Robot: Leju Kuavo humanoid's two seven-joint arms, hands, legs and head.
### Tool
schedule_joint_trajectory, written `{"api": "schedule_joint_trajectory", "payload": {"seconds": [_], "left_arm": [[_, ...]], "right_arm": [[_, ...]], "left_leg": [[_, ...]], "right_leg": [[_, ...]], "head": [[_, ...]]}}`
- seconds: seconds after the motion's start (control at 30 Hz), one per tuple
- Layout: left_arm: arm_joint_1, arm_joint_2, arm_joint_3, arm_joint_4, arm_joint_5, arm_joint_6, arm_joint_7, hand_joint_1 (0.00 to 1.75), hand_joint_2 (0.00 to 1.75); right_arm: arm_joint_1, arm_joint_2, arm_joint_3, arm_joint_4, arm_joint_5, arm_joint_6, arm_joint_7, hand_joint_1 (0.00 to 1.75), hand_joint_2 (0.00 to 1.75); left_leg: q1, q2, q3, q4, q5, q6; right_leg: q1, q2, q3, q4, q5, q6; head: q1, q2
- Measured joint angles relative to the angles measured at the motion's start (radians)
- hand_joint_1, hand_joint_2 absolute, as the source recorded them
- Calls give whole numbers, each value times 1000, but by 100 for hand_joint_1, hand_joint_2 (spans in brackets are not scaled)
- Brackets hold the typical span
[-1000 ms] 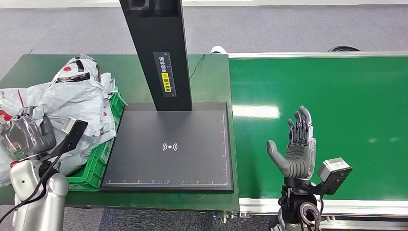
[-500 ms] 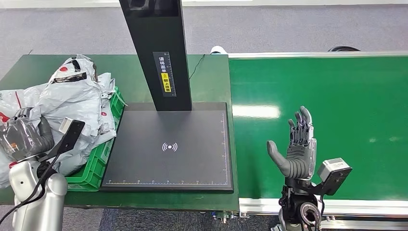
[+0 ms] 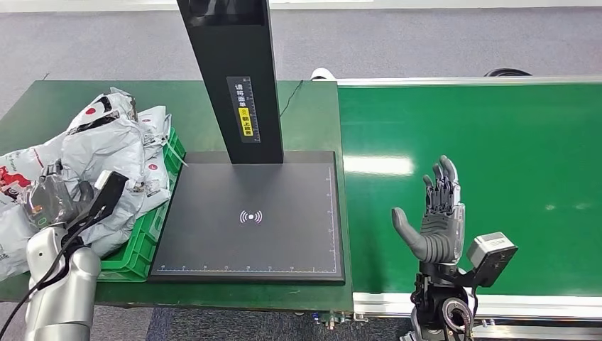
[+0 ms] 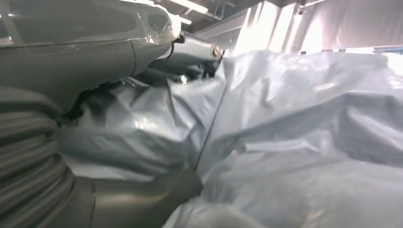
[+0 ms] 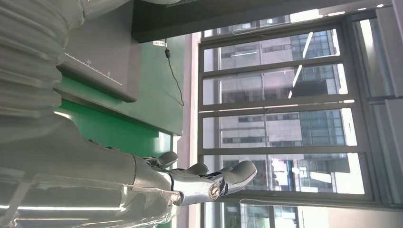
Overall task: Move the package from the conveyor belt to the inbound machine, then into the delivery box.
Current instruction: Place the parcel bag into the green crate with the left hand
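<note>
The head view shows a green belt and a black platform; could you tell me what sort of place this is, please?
Probably a parcel-sorting or logistics station. A green conveyor belt runs beside a black scanning platform under a tall column, and grey plastic mail bags are heaped in a green crate.

Right hand (image 3: 438,220) upright with fingers spread apart; left hand (image 3: 57,199) low, fingers curled.

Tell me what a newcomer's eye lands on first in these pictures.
First, the heap of grey packages spilling over the green delivery box at the table's left end, with the left hand pressed into it. Next, the right hand raised with fingers spread above the bare green conveyor belt.
</note>
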Motion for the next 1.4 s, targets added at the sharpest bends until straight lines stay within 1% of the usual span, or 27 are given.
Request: {"api": "schedule_joint_trajectory", "payload": {"seconds": [0.23, 0.33, 0.53, 0.6, 0.87, 1.03, 1.1, 1.17, 1.23, 1.37, 1.4], "left_arm": [[-20, 10, -20, 53, -13, -12, -5, 0, 175], [-21, 11, -29, 62, 23, -24, -33, 0, 175], [-22, 10, -52, 85, 122, -96, -112, 0, 175], [-23, 10, -63, 95, 144, -110, -125, 0, 175], [-30, 12, -84, 116, 151, -123, -124, 0, 175], [-50, 19, -100, 138, 105, -179, -68, 0, 175], [-59, 24, -107, 152, 97, -189, -57, 0, 175], [-62, 27, -109, 159, 101, -162, -58, 0, 175], [-58, 28, -109, 162, 111, -101, -63, 0, 175], [-28, 28, -108, 132, 124, 84, -88, 0, 0], [-19, 27, -108, 116, 136, 131, -107, 0, 0]], "right_arm": [[1, 0, 0, 0, 0, 1, 1, 0, 175], [1, 0, -1, 0, 0, 3, 2, 0, 175], [0, 0, 0, 0, 3, 12, 4, 0, 175], [-2, 0, 0, 0, 3, 15, 6, 0, 175], [-3, 0, 0, 1, 3, 16, 11, 0, 175], [-8, 0, 0, 3, 10, 23, 13, 0, 175], [-13, 0, 0, 6, 14, 26, 13, 0, 175], [-15, 0, 0, 7, 15, 27, 13, 0, 175], [-16, 0, 0, 8, 16, 27, 14, 0, 175], [-14, 0, 1, 8, 16, 28, 19, 0, 175], [-14, 0, 3, 8, 16, 28, 21, 0, 175]], "left_leg": [[0, 0, 1, 0, 0, 0], [0, 0, 1, 0, 0, 0], [0, -2, 2, 0, 0, 0], [0, -3, 2, 0, 0, 0], [0, -6, 2, 0, 1, 1], [0, -10, 3, 0, 2, 1], [0, -10, 5, 0, 2, 1], [0, -10, 6, 0, 2, 1], [0, -10, 6, 0, 2, 1], [0, -7, 5, 0, 2, 0], [0, -6, 4, 0, 2, 0]], "right_leg": [[0, 0, 0, 0, 0, 0], [0, 0, 1, 0, 0, 0], [0, -2, 2, 0, 0, 0], [0, -3, 3, 0, 0, 0], [0, -7, 5, 0, 0, 0], [0, -10, 7, 0, 0, 0], [0, -10, 8, 0, 0, 0], [0, -10, 9, 0, 0, 0], [0, -10, 9, 0, 0, 0], [0, -9, 7, 0, 0, 0], [0, -8, 7, 0, 0, 0]], "head": [[0, 0], [0, 0], [0, 0], [0, 0], [0, 0], [0, 0], [0, 0], [0, 0], [0, 0], [0, 0], [0, 0]]}}
